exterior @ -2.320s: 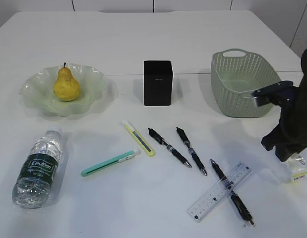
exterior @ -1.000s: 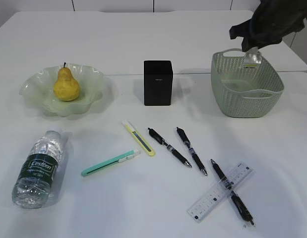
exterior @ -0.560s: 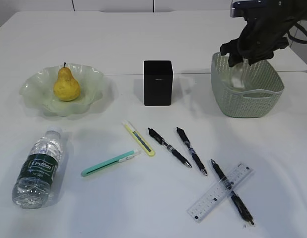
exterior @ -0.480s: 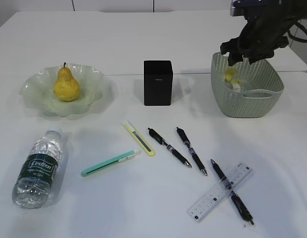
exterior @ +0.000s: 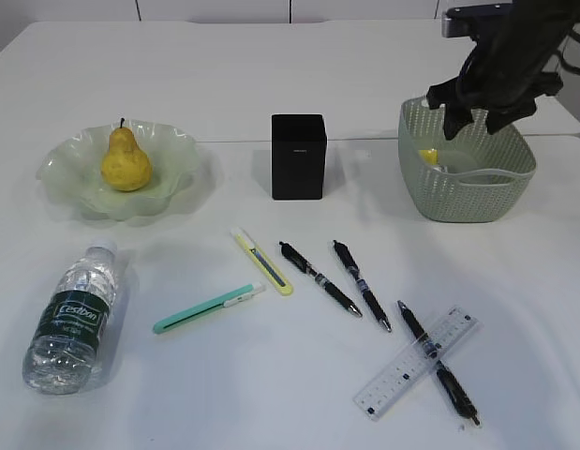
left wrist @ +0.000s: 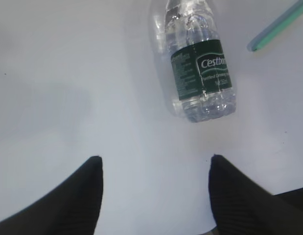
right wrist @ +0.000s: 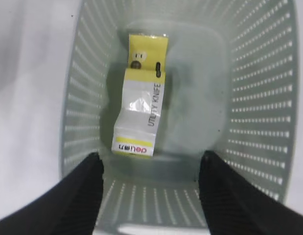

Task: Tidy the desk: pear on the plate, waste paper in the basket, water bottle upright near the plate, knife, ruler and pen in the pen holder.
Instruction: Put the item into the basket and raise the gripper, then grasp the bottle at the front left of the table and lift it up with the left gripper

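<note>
— Up from the bench and over the basket point(exterior: 466, 173) goes the right hand point(right wrist: 150, 193), and the paper point(right wrist: 141, 110) has dropped in!

— Fingers spread wide, nothing held; paper's flat on the basket floor.

— Left hand point(left wrist: 153, 196)?

— Open and empty, just short of the bottle point(left wrist: 198, 63), lying on its side.

— Best lift straight clear of the rim, I'd say, before swinging away.

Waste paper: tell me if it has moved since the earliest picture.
Yes. The waste paper went from the desk right of the basket to inside it; the right hand above is open.
</note>
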